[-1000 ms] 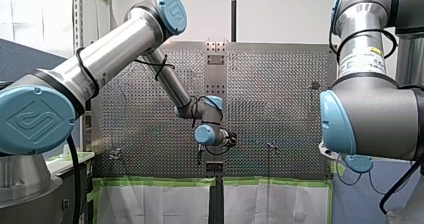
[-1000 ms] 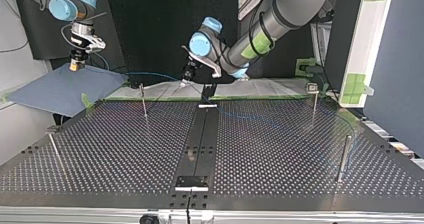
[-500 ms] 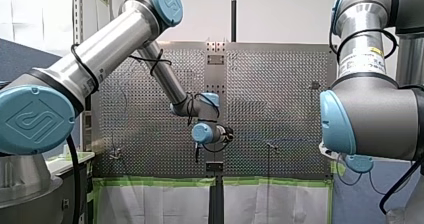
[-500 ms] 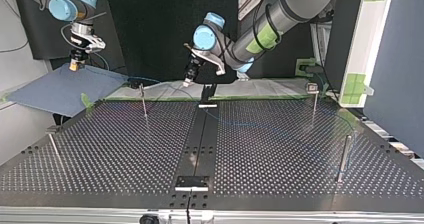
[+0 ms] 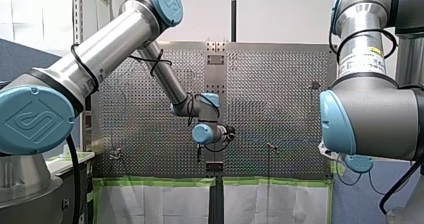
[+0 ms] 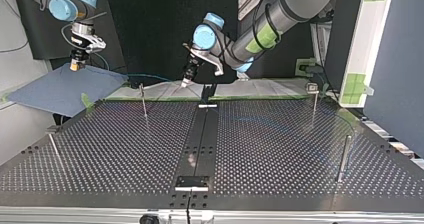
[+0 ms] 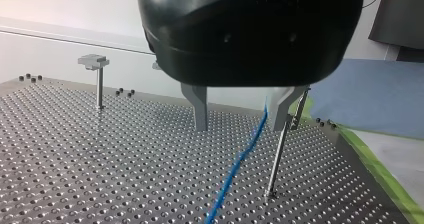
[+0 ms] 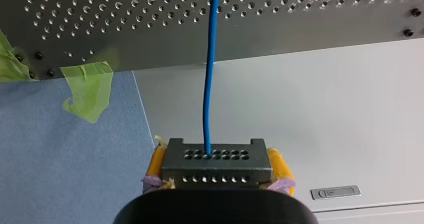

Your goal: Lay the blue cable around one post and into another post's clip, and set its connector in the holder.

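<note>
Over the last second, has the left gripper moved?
Yes, slightly. In the front view my left gripper sits higher and nearer the view's left against the centre strip than a second ago. Almost none of that in the last half second.

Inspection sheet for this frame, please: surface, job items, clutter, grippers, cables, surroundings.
Surface: perforated table, dark centre strip.
Job's things: blue cable over the table; connector off the table; a post upright.
Clutter: nothing seen.
Grippers: left gripper open, cable beside one finger; right gripper shut on connector.
Cables: blue cable leaves the connector straight.
Surroundings: blue sheet, green tape.
</note>
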### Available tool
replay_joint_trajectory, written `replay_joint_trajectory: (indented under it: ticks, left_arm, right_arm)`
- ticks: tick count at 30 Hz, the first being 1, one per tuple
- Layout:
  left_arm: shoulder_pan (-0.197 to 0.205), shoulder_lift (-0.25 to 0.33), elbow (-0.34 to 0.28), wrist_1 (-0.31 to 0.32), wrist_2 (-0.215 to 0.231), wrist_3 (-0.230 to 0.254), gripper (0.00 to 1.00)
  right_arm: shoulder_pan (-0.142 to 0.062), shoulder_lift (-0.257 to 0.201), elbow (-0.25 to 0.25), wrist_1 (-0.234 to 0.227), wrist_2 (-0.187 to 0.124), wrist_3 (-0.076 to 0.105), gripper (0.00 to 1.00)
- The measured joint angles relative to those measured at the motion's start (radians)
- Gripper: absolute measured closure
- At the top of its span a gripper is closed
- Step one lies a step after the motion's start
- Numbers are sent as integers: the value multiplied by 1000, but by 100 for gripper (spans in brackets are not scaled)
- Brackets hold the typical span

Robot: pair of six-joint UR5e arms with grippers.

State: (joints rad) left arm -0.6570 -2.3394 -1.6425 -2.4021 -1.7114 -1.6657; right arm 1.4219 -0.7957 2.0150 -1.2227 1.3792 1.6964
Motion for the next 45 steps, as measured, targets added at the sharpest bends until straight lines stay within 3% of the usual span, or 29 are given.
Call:
replay_joint_trajectory:
  ticks: [11, 24, 45]
  left_arm:
    - [8, -2, 0, -21, -23, 21, 40]
    - [3, -8, 29, -72, -66, 92, 40]
    - [4, -8, 36, -93, -142, 182, 40]
  right_arm:
    - [2, 0, 0, 3, 0, -1, 100]
    - [6, 0, 0, 7, 0, -2, 100]
    - [13, 0, 0, 9, -2, -4, 100]
